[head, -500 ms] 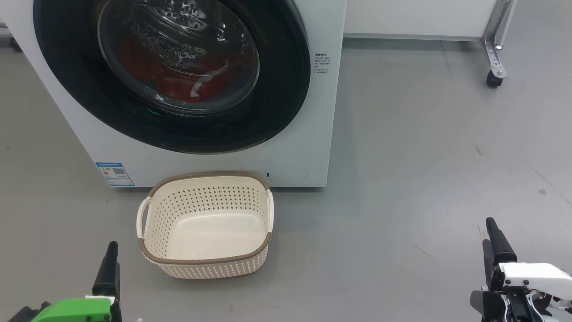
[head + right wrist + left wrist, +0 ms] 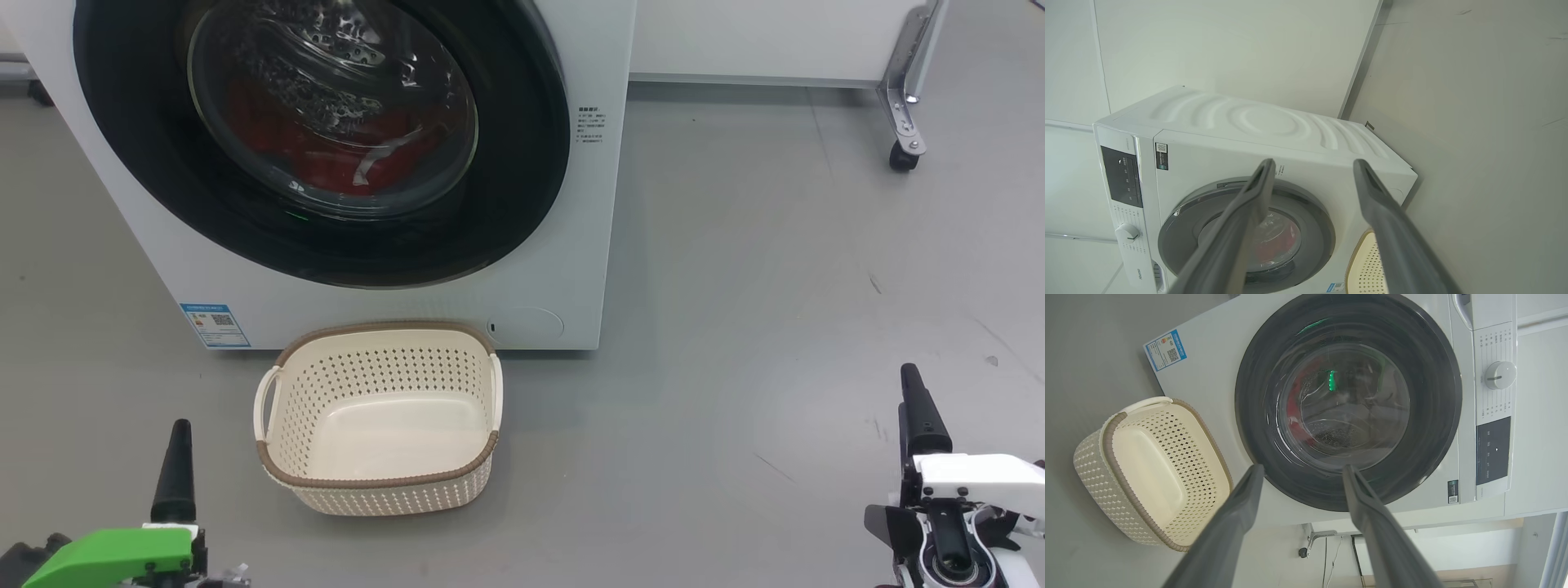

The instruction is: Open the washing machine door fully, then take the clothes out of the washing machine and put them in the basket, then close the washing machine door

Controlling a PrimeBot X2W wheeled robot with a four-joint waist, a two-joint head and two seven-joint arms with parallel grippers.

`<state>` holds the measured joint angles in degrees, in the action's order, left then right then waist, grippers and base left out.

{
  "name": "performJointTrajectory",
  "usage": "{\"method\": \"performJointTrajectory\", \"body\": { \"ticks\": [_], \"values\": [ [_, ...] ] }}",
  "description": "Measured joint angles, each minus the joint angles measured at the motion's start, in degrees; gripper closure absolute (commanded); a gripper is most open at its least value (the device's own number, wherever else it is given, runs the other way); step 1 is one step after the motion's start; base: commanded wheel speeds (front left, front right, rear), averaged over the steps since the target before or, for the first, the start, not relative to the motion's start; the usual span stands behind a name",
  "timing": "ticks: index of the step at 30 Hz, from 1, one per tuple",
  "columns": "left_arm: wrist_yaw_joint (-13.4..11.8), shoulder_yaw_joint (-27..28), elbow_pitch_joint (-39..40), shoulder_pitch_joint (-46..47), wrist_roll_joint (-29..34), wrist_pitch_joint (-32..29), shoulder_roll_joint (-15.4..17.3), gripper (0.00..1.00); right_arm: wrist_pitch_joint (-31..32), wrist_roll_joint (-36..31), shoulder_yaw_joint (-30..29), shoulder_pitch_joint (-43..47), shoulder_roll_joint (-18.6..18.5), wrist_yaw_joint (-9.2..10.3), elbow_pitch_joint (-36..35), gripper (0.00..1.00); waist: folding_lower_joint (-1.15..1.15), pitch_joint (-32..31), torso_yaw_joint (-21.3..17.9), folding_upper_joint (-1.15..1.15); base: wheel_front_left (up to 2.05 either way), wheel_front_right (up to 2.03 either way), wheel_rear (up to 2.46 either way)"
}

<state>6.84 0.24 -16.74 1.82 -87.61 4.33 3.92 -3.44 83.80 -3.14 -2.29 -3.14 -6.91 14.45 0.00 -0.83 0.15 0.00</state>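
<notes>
While door point(image 2: 326, 139) sits shut, basket point(image 2: 384, 498) below rim

Head camera has tipped up a touch: washing machine point(image 2: 584, 245) and basket point(image 2: 377, 495) both sit slightly lower in the head view, though neither has itself moved on the floor.

Left gripper point(image 2: 178, 445) has risen in the head view and drifted left, further from the basket's near corner; its green cover has slid left with it.

Right gripper point(image 2: 916, 400) has risen more, edging right. More of its white housing and a round ring beneath it are now exposed.
</notes>
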Motion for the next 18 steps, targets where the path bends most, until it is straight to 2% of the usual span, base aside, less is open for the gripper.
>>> {"method": "performJointTrajectory", "body": {
  "ticks": [5, 18],
  "values": [
    [0.01, 0.71, 1.12, 0.34, 1.66, 0.64, -0.07, 0.0, -0.67, -2.35, 0.37, -0.53, 0.04, 0.0, -1.14, 0.0, 0.0, -0.22, 0.04, 0.0, 0.0, 0.0, 0.0],
    [0.01, 1.29, 4.94, 1.23, 15.77, 2.47, -0.64, 0.0, -2.75, -11.49, 2.45, -0.98, 0.16, 0.7, -3.59, 0.0, 0.0, -0.75, 0.25, 0.0, 0.0, 0.0, 0.0]
  ]
}}
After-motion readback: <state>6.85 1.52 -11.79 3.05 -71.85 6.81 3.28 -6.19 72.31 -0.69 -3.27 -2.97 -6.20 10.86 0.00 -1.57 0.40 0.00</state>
